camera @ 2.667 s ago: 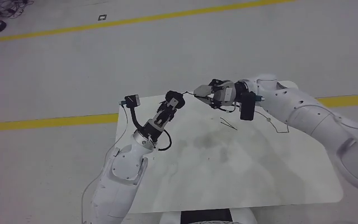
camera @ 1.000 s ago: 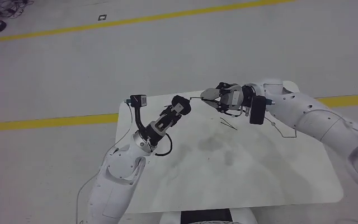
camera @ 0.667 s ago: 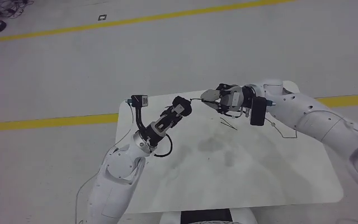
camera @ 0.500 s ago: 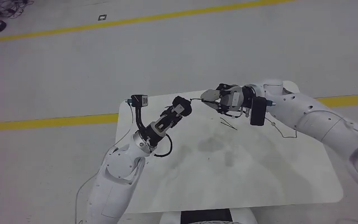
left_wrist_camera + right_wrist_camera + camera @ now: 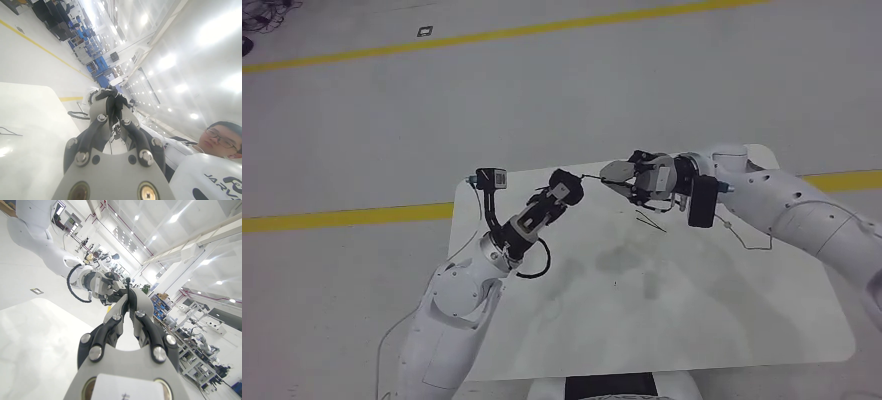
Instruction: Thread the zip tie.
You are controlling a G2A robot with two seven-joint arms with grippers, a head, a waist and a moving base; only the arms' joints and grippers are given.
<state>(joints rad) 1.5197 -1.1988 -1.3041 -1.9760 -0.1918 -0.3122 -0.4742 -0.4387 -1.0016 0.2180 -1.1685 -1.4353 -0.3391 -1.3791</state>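
Right hand [image 5: 129, 300] and left hand [image 5: 113, 99] both pinch one zip tie [image 5: 128, 281].

White worktop [image 5: 722, 320], rounded corners, faint grey smudges near centre. Pale grey floor [image 5: 642, 90] around it. Far yellow line [image 5: 492, 35]; nearer yellow line [image 5: 342, 217], left of the worktop. Small floor plate [image 5: 426, 31], far left. Dark cables [image 5: 262, 12], far-left corner.

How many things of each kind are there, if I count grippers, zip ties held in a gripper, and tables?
Grippers: 2, the left gripper and the right gripper
Zip ties held: 1, the zip tie
Tables: 1, the table
Total: 4
Not counted: thin dark strands on the table, too fine to tally.
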